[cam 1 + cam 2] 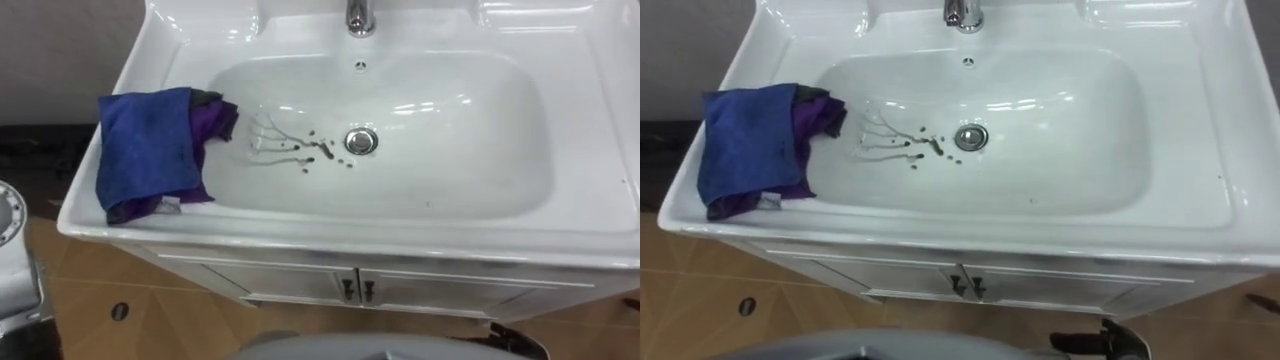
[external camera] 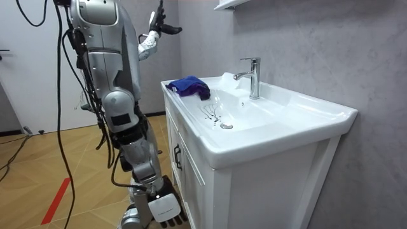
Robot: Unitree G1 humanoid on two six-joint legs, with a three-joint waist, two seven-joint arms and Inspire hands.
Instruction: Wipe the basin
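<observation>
My blue cloth [image 1: 150, 145] lies draped over the left rim of the basin [image 1: 450, 190], with dark streaks [image 1: 290, 150] between it and the drain [image 1: 361, 141]. My left hand [image 2: 159, 28] is raised at the room view's upper left, fingers spread and empty. My right hand [image 2: 162, 207] hangs low, fingers relaxed.

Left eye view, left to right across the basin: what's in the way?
cloth → dark stains → drain → basin rim. Tap left out: it sits straight above the drain.
</observation>
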